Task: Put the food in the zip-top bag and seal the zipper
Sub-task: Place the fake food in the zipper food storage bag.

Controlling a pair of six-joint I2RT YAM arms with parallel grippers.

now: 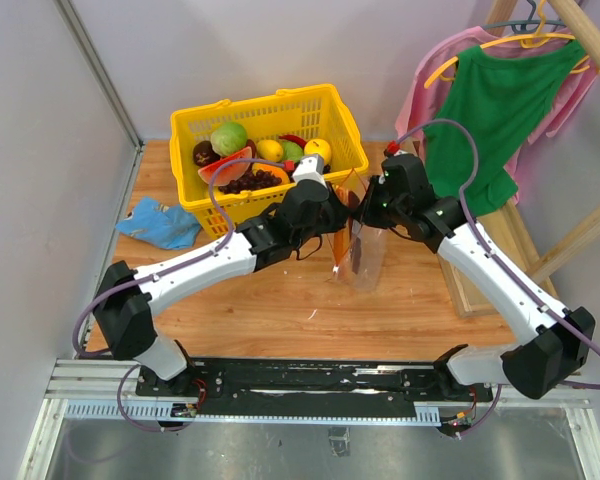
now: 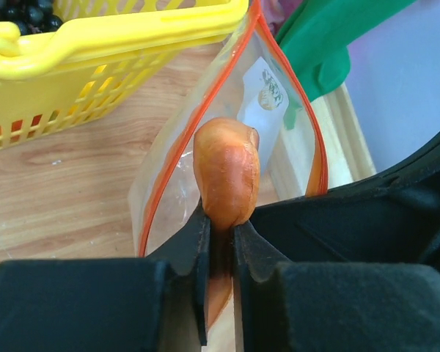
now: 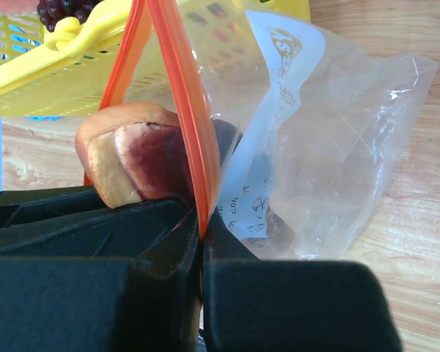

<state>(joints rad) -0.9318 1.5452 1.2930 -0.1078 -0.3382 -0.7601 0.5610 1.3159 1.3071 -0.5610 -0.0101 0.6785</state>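
Left jaws around orange food (image 2: 226, 172) at zip-top bag (image 2: 173, 188) mouth.

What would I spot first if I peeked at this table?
Probably the left fingers pinching an orange toy food piece right at the mouth of the clear bag, while the right fingers clamp its orange zipper edge above the table. Behind them sits a bright yellow basket piled with toy fruit.
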